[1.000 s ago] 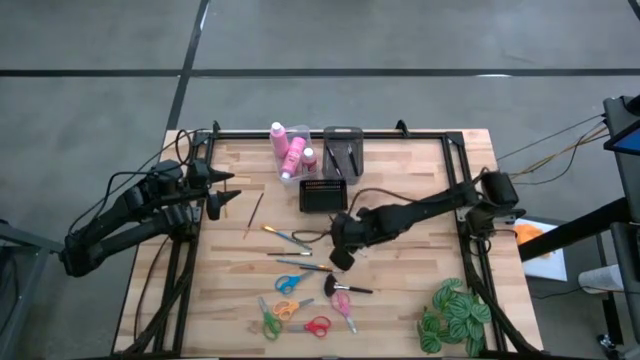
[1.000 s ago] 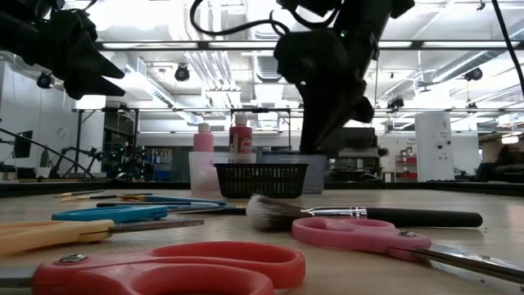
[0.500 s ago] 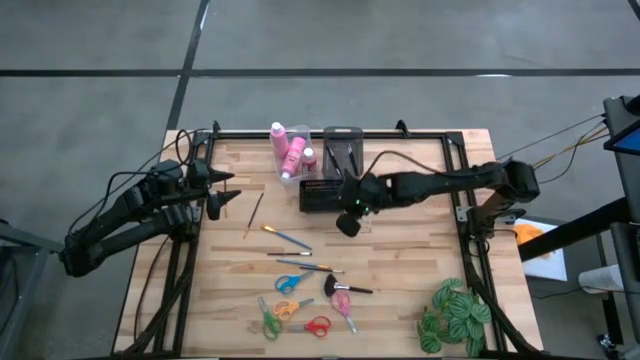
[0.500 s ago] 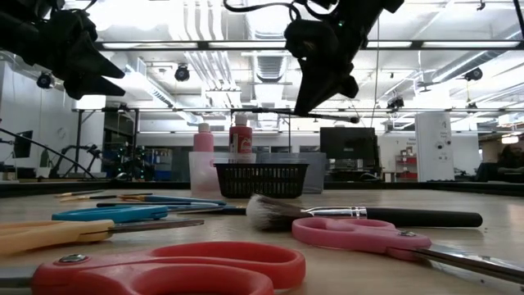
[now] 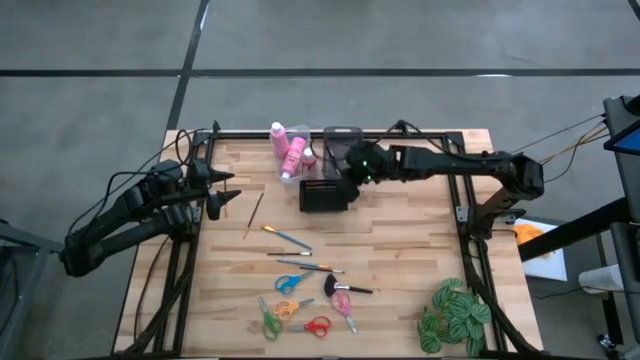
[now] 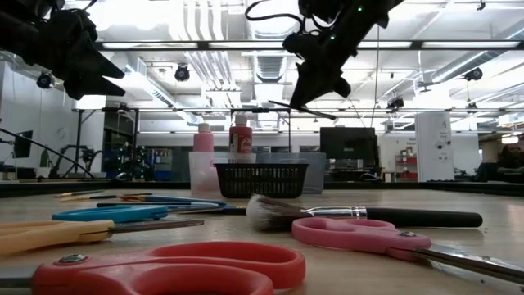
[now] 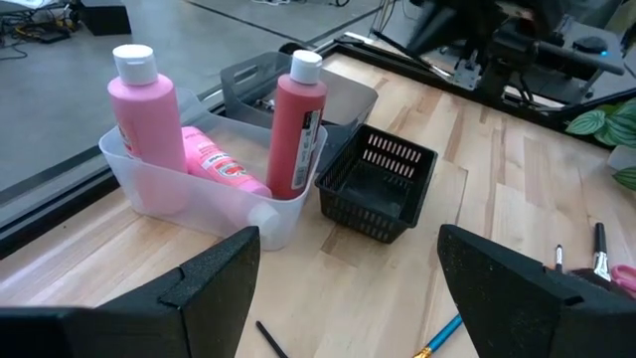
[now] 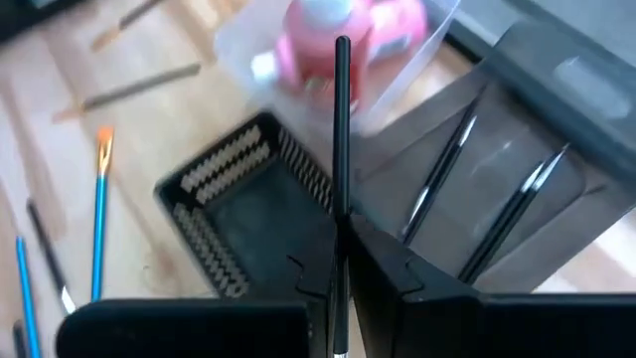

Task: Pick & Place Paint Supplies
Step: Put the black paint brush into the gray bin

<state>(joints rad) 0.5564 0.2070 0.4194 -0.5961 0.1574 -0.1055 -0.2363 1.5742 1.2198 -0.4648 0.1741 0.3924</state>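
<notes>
Right gripper (image 5: 352,168): shifted from frame centre to upper centre, above grey bin (image 5: 343,147); fingers pinching black paintbrush (image 8: 341,129). Left gripper (image 5: 222,188): frame left, fingers spread, over counter (image 5: 400,250).

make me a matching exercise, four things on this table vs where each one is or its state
Things:
1. pink bottles
2. thin black brush
3. black mesh basket
4. left end effector

States:
a. open, waiting at the table's left edge
b. held in the shut right end effector
c. empty
d. in the clear bin

Pairs: 1-d, 2-b, 3-c, 4-a
</notes>
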